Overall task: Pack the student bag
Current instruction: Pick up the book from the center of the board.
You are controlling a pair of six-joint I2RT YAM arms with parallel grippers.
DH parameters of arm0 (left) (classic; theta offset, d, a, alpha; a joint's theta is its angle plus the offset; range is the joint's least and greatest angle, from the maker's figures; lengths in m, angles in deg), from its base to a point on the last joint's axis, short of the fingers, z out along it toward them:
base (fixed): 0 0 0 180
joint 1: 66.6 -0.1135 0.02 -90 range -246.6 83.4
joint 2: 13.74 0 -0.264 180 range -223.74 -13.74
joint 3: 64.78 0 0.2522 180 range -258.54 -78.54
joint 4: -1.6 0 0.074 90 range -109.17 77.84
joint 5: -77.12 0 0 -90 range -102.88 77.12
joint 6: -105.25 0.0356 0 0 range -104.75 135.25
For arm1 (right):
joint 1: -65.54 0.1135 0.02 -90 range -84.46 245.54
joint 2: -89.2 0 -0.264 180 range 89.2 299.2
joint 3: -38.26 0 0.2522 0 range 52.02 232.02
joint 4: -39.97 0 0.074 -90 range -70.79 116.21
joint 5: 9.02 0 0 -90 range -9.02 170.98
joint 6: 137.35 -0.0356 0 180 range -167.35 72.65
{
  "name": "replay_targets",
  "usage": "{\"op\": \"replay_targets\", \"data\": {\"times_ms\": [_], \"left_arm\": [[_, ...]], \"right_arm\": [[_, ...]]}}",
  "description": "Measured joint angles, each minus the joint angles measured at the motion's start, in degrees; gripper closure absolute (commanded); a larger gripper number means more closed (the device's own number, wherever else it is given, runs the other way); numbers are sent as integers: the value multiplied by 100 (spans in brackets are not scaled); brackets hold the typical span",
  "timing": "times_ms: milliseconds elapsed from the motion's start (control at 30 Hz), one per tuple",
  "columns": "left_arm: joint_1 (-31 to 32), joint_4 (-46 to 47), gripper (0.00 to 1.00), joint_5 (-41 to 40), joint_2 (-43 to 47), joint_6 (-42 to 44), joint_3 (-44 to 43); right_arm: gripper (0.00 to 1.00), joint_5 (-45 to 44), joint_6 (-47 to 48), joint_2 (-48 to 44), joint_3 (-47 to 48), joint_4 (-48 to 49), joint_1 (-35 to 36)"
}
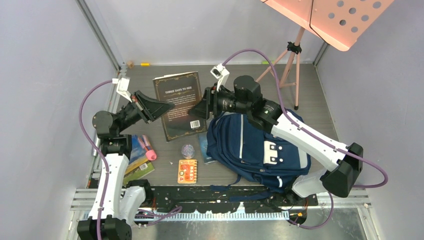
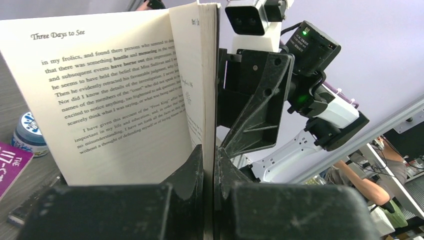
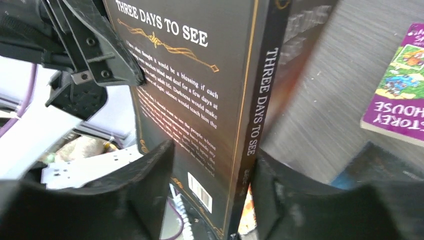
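Note:
The dark book "Three Days to See" [image 1: 177,100] is held up off the table between both arms. My left gripper [image 1: 164,107] is shut on its page edge; the left wrist view shows the fingers [image 2: 197,165] pinching the pages [image 2: 110,100]. My right gripper [image 1: 201,109] straddles the opposite edge. In the right wrist view the book [image 3: 200,100] stands between the jaws of that gripper [image 3: 212,160], its spine against one finger [image 3: 280,190]; the other finger's contact is unclear. The navy student bag [image 1: 250,145] lies right of the book, under the right arm.
A pink music stand [image 1: 325,15] on a tripod [image 1: 290,65] stands at the back right. A purple book [image 1: 137,160], a pink marker [image 1: 148,147], a small round jar [image 1: 187,150] and an orange card [image 1: 187,171] lie near the front left.

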Motion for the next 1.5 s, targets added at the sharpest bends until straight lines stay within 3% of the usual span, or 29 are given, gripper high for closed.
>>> {"op": "replay_targets", "data": {"times_ms": [67, 100, 133, 167, 267, 333, 433, 533, 767, 933, 1000, 1133, 1233, 1500], "left_arm": [[7, 20, 100, 9, 0, -33, 0], [4, 44, 99, 15, 0, -46, 0], [-4, 61, 90, 0, 0, -46, 0], [-4, 87, 78, -33, -17, -44, 0], [-11, 79, 37, -39, -37, 48, 0], [13, -160, 20, -17, -24, 286, -22], [31, -859, 6, -101, -2, 765, -166], [33, -1237, 1, -153, 2, 1069, -271], [101, -1294, 0, 155, -282, 1152, -313], [544, -968, 2, 365, -494, 887, -313], [769, -732, 12, 433, -529, 717, -313], [1012, -118, 43, 551, -570, 251, -308], [1019, 262, 59, 568, -577, -13, -282], [1019, 577, 70, 540, -577, -260, -26]], "right_arm": [[81, 24, -52, 0, 2, 87, 0], [86, 17, -127, 0, 4, 85, -4], [96, 28, -175, 0, 4, 129, -20], [99, 26, -201, -4, 4, 157, -31], [100, -44, -208, -87, -33, 160, -20], [100, -133, -188, -177, -81, 151, -4], [99, -199, -153, -367, -129, 83, 17], [100, -186, -105, -610, -142, -35, 17], [99, 317, 55, -1113, -140, -101, -9], [100, 575, 153, -1119, -140, -203, -2], [100, 629, 184, -1119, -140, -271, -4], [99, 675, 240, -1119, -140, -341, 9], [99, 629, 302, -1119, -140, -413, 20], [99, 166, 428, -1123, -140, -684, 37]]}}
